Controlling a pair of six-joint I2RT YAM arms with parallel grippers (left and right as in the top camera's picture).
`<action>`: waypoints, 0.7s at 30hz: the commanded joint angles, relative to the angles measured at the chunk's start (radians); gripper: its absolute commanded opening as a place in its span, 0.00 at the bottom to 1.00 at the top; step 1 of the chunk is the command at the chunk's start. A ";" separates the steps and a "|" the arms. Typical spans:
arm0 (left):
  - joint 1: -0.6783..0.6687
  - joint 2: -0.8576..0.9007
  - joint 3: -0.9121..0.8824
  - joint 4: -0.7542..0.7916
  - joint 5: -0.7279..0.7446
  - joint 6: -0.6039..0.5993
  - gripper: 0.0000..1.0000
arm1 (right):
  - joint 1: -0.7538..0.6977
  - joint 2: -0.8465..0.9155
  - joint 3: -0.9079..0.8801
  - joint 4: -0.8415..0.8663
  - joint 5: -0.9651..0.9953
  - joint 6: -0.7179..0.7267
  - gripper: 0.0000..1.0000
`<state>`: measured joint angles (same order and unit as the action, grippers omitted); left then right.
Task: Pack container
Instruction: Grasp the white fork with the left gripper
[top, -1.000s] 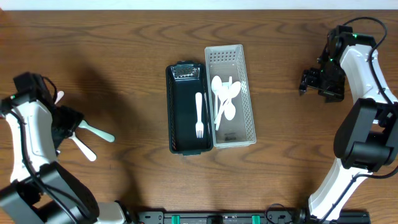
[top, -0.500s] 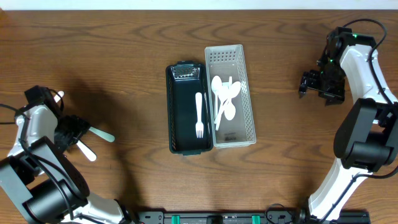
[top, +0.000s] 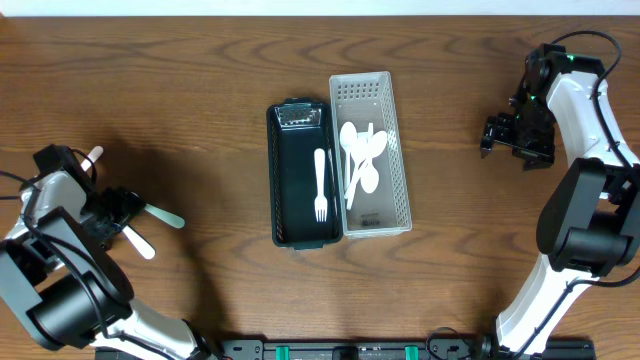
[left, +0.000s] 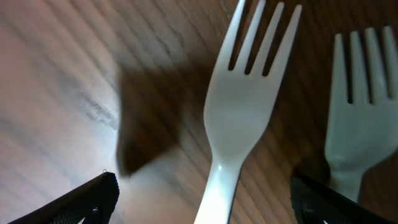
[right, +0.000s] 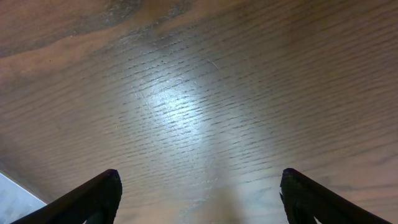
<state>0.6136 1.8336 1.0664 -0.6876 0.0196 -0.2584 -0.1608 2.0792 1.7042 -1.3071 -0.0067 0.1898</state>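
Fingers (left: 93, 199) spread wide, straddling the handle of a white fork (left: 242, 118)
Honestly the left gripper (top: 113, 206) could snag the second fork (left: 364, 118) at 3 o'clock, or skid this flat plastic away; black container (top: 300, 190) sits at 3 o'clock, right gripper (top: 512, 135) gaping, empty.

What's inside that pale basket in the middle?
White plastic spoons lie piled in the basket, around its middle. They overlap and hide parts of one another, so an exact count is unclear. The near end is bare.
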 joint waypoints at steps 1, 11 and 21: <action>0.004 0.042 -0.004 0.004 -0.001 0.023 0.90 | -0.002 -0.006 -0.006 -0.004 0.003 -0.011 0.85; 0.004 0.075 -0.004 0.013 -0.001 0.029 0.69 | -0.002 -0.006 -0.006 -0.013 0.003 -0.011 0.85; 0.004 0.075 -0.004 0.012 -0.001 0.029 0.34 | -0.002 -0.006 -0.006 -0.021 0.003 -0.011 0.85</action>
<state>0.6132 1.8545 1.0836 -0.6724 0.0620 -0.2337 -0.1608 2.0792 1.7042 -1.3247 -0.0067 0.1898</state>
